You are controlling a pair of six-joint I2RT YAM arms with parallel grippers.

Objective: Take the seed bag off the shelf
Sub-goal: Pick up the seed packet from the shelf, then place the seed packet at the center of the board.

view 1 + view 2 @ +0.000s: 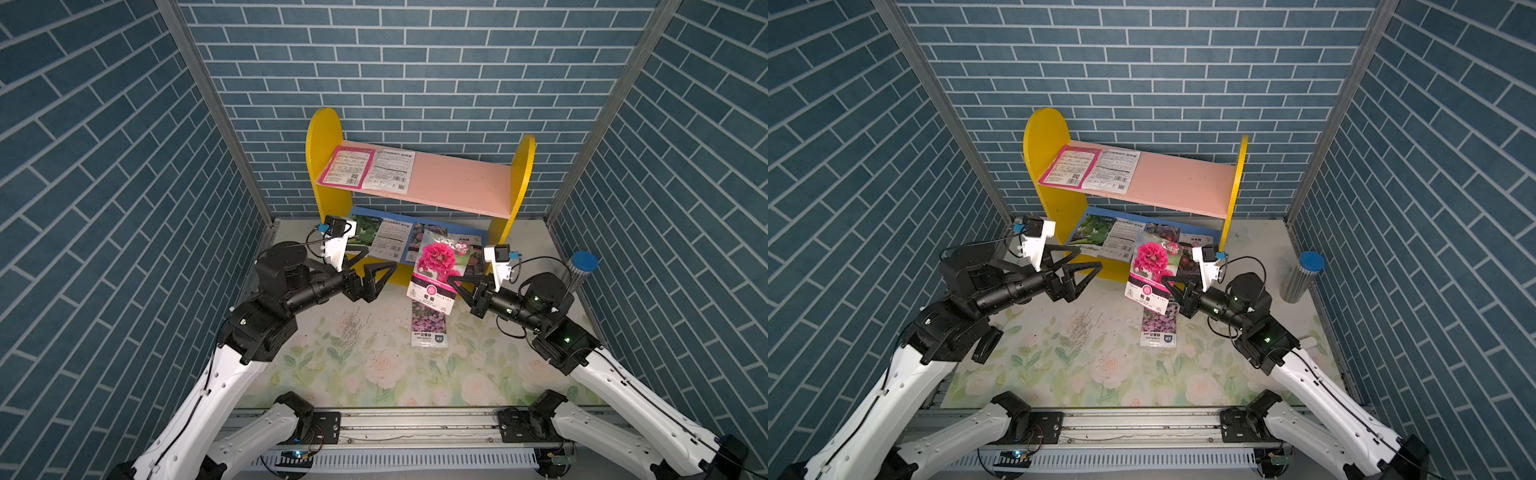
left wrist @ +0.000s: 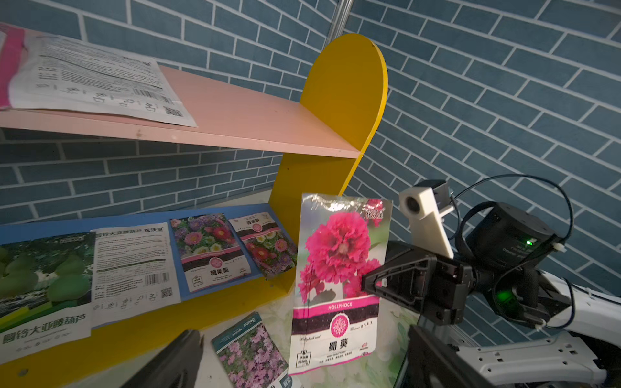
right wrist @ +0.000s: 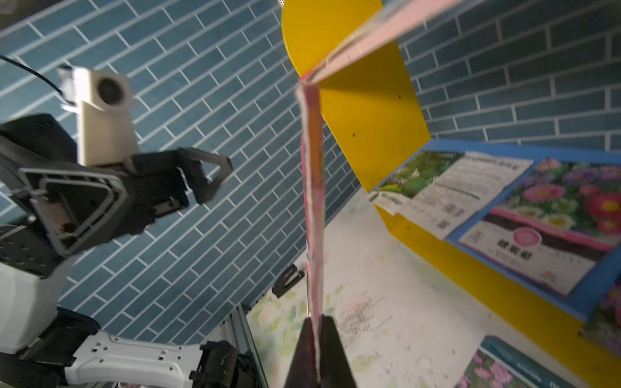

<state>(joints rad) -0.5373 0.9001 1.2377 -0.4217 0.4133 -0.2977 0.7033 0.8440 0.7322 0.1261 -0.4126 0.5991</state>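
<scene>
One seed bag (image 1: pixel 438 270), the pink hollyhock packet, stands upright in the right gripper (image 1: pixel 454 286), which is clamped on its side edge. The right wrist view shows the packet edge-on, pinched between the two fingers (image 3: pixel 331 349). It is already clear of the shelf (image 1: pixel 457 183), in front of the blue lower board (image 2: pixel 134 215) and well above another packet (image 1: pixel 430 328) lying flat on the tabletop (image 1: pixel 353 374). Its lower edge does not touch the tabletop. The left gripper (image 1: pixel 380 257) is spread wide and empty, near the shelf's left side panel and apart from the bag.

The removal looks nearly done; what probably remains is carrying the bag away and setting it down. With a thin, glossy packet pinched at only one edge, it may swing or pivot, so the grip should stay firm and the motion slow. A path toward the bare floral tabletop, away from the yellow side panel and the flat packet, seems safest. Release should wait until the bag rests on the surface.
</scene>
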